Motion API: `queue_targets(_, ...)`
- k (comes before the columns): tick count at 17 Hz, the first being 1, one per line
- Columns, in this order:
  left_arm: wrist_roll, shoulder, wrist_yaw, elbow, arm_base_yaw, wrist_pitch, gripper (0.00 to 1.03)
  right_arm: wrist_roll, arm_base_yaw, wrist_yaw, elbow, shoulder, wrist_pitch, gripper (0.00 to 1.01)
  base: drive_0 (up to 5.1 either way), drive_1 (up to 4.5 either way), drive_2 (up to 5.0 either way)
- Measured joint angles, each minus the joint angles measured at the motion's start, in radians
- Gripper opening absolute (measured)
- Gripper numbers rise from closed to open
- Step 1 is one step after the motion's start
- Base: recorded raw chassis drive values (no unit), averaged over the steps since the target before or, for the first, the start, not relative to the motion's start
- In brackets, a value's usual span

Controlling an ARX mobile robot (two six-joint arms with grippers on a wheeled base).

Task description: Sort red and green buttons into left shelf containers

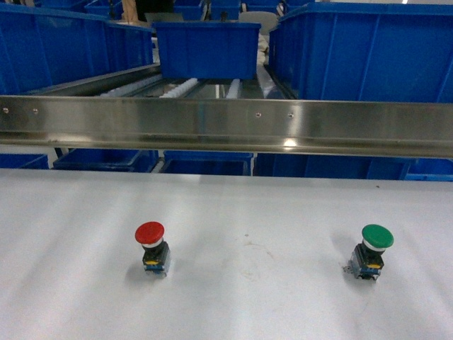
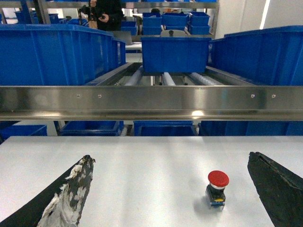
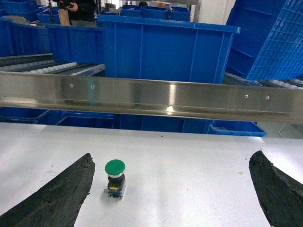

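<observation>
- On the white table (image 1: 226,297), nearest the robot: red button (image 1: 150,234) left of centre, upright on its black-blue-yellow body, cap up. Not touched by anything.
- Green button (image 1: 376,237) on the right side of the same table, upright, well apart from the red one, about level with it. Small loose bits at its base, too small to tell what.
- Faint scuff marks (image 1: 251,258) on the table between the two buttons.
- Left gripper (image 2: 173,189): fingers spread wide, nothing between them, holding nothing. Left finger (image 2: 66,198) has worn, whitish peeling pad; right finger (image 2: 277,189) dark. In the left wrist view the red button (image 2: 218,187) stands on the table ahead of the tips, nearer the right finger, apart from both.
- Right gripper (image 3: 173,189): fingers spread wide too, holding nothing. In the right wrist view the green button (image 3: 115,176) stands just beside the left finger (image 3: 59,196); they do not touch. Right finger (image 3: 279,191) well apart from it.
- Neither gripper shows in the head view.
- Beyond the table edge: steel rail (image 1: 226,124) running across the full width, with small screws.
- Behind the rail: roller tracks (image 1: 184,88) of the shelf, carrying blue bins. Left shelf containers (image 1: 64,46) in a row on the left, a smaller blue bin (image 1: 207,48) in the middle, a large blue bin (image 1: 368,49) on the right.
- More blue bins (image 1: 205,163) on the level under the rail.
- Far back in the left wrist view: a person in dark clothes (image 2: 105,12), partly cut off at the top.
</observation>
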Motion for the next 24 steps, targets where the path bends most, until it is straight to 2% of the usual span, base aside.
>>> queue_targets(10,0.0,0.0,0.0,0.0,0.0,0.0,0.98,-0.001,0.0,0.0,0.0,0.001,0.005,0.98,0.0,0.0,0.0)
queue_targets(12,-0.001,0.001,0.001,0.0,0.001,0.001,0.98,0.005,0.029,0.008,0.0,0.095,0.15,0.98,0.0,0.0,0.0)
queue_targets(13,-0.002,0.019,0.031,0.0,0.012,0.041,0.98,0.007,0.044,0.008,0.0,0.163,0.21,0.98,0.0,0.0,0.0)
queue_targets(14,0.002,0.084,0.075,0.0,0.034,0.137,0.98,0.018,0.061,0.008,0.0,0.306,0.35,0.98,0.0,0.0,0.0)
queue_targets(16,0.003,0.415,0.175,0.01,0.082,0.418,0.98,0.035,0.081,-0.002,0.039,0.665,0.626,0.98,0.0,0.0,0.0)
queue_targets(18,0.0,0.69,0.221,0.097,0.075,0.595,0.98,0.049,0.086,-0.013,0.146,0.92,0.756,0.98,0.0,0.0,0.0)
queue_targets(20,0.024,0.964,0.211,0.252,0.033,0.703,0.98,0.055,0.1,-0.038,0.308,1.181,0.756,0.98,0.0,0.0,0.0)
queue_targets(22,0.071,1.257,0.175,0.427,-0.012,0.648,0.98,0.062,0.127,-0.071,0.504,1.436,0.618,0.98,0.0,0.0,0.0)
queue_targets(23,0.077,1.355,0.161,0.497,-0.025,0.603,0.98,0.059,0.14,-0.093,0.589,1.527,0.54,0.98,0.0,0.0,0.0)
queue_targets(24,0.082,1.397,0.155,0.527,-0.034,0.6,0.98,0.059,0.146,-0.106,0.625,1.563,0.509,0.98,0.0,0.0,0.0)
